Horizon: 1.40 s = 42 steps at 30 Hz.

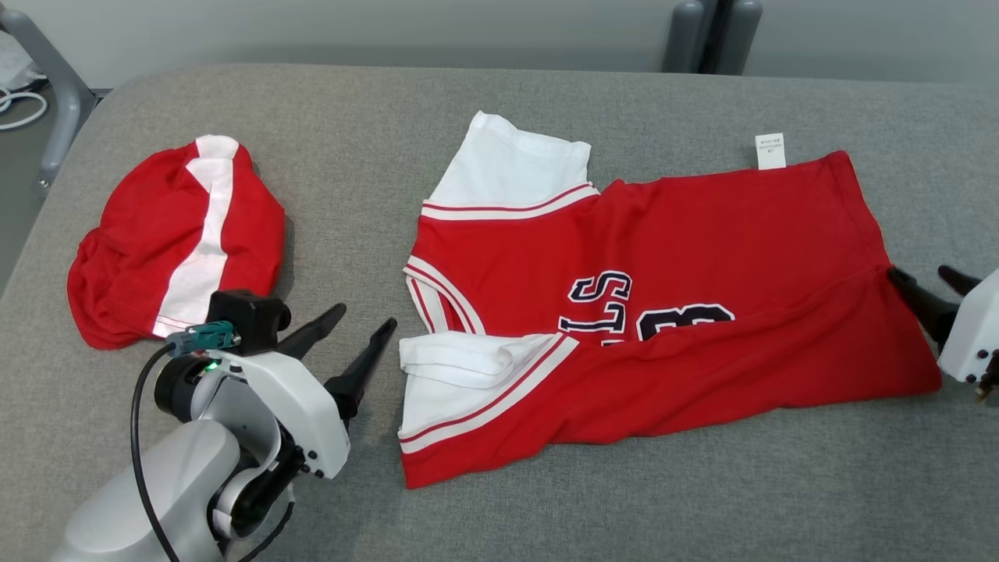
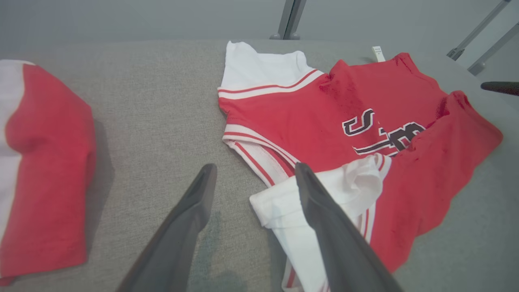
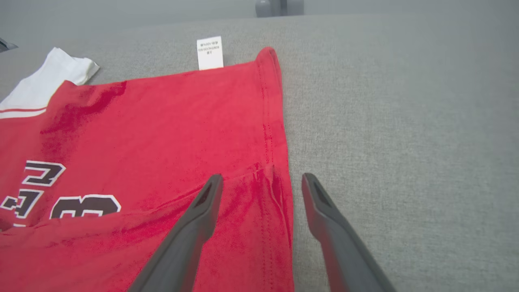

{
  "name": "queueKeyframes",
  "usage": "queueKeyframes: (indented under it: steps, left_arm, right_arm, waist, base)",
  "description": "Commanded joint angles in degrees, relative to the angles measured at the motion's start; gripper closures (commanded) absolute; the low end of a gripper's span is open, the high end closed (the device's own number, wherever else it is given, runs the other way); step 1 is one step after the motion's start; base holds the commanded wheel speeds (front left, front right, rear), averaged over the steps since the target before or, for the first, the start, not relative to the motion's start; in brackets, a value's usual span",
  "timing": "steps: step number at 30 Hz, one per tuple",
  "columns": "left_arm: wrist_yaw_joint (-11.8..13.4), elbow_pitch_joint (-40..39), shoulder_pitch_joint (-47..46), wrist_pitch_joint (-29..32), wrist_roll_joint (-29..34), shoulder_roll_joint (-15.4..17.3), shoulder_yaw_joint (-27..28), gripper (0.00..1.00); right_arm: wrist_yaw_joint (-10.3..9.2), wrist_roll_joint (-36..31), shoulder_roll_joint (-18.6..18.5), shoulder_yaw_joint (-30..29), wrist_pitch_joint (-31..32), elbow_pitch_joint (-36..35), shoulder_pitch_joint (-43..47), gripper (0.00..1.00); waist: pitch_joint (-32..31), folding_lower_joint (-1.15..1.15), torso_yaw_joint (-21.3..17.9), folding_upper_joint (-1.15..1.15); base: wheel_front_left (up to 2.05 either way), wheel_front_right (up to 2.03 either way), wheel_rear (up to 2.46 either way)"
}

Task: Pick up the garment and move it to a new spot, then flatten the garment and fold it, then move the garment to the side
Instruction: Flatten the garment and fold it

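The red-and-white jersey lies across the middle of the grey counter, its near side folded over part of the lettering. A white care label sticks out at the far edge. The left gripper hovers just beside the near white sleeve, jaws open and empty. The right gripper is at the hem, jaws open astride its edge. A bunched red garment lies well apart to the left.
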Motion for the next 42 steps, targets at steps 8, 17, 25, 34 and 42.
queueKeyframes:
  steps: [8, 17, 25, 34, 42]
  left_arm:
    - [6.17, 0.85, 5.43, -12.5, -0.69, -5.85, 5.02, 0.0]
    - [7.45, 3.28, 13.81, -15.5, 0.91, -11.03, 8.01, 0.0]
    - [7.34, 7.06, 18.9, -15.54, 1.57, -13.21, 6.76, 0.0]
    - [5.91, 12.5, 19.48, -14.4, -0.16, -14.47, 6.39, 0.0]
    - [4.45, 18.37, 17.22, -11.96, -0.74, -15.65, 5.61, 0.0]
  right_arm:
    - [-0.04, -5.33, 0.88, -2.91, -16.76, -1.27, 5.52, 0.0]
    - [-0.03, -12.14, 6.03, -8.6, -28.29, 0.99, 13.5, 0.0]
    - [-0.03, -16.07, 11.25, -14.17, -30.19, 1.59, 19.32, 0.0]
    - [-0.03, -20.71, 14.73, -18.44, -30.48, -0.39, 21.75, 0.0]
    - [-0.03, -24.06, 16.02, -21.16, -29.62, -0.95, 21.3, 0.0]
  waist:
    - [-2.19, 0.0, -0.3, 0.0]
    - [-5.85, 0.0, -0.96, 0.0]
    - [-9.68, 0.0, -1.65, 0.0]
    - [-9.69, 0.0, -3.07, 0.0]
    - [-8.36, 0.0, -4.53, 0.0]
  base:
    - [0.0, 0.0, 0.0]
    - [0.0, 0.0, 0.0]
    - [0.0, 0.0, 0.0]
    - [0.0, 0.0, 0.0]
    - [0.0, 0.0, 0.0]
